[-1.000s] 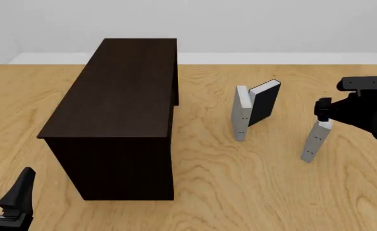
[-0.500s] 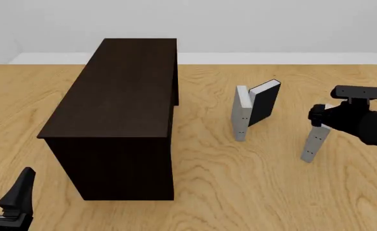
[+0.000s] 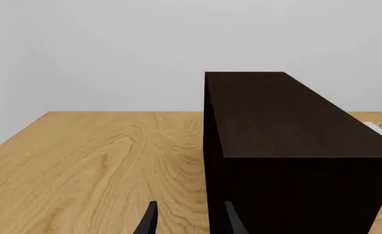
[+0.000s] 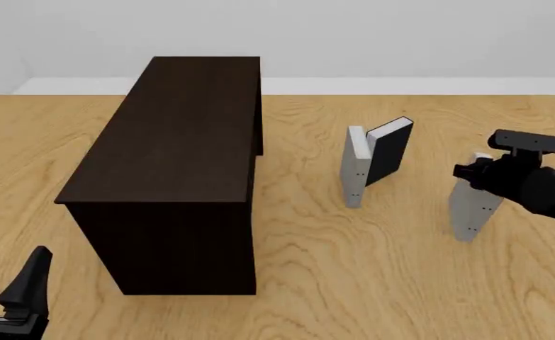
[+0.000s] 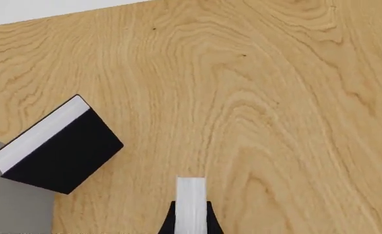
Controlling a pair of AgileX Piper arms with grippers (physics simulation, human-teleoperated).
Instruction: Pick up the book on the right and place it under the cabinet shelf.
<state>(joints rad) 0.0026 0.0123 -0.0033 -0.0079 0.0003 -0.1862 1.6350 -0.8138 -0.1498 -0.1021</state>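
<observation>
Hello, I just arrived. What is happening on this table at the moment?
The right gripper is closed on the top edge of the book, the grey one standing upright on the right of the table. The book's lower end looks at or just above the wood. The cabinet shelf stands far to its left, so the placing is not yet done. A second grey book with a black book leaning on it stands between them. The left gripper waits idle and open near the cabinet.

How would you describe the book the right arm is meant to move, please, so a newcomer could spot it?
Start at the big dark cabinet and look right, past the two books leaning together. The thin grey book stands alone nearest the table's right edge, with the right claw closed on its top.
</observation>
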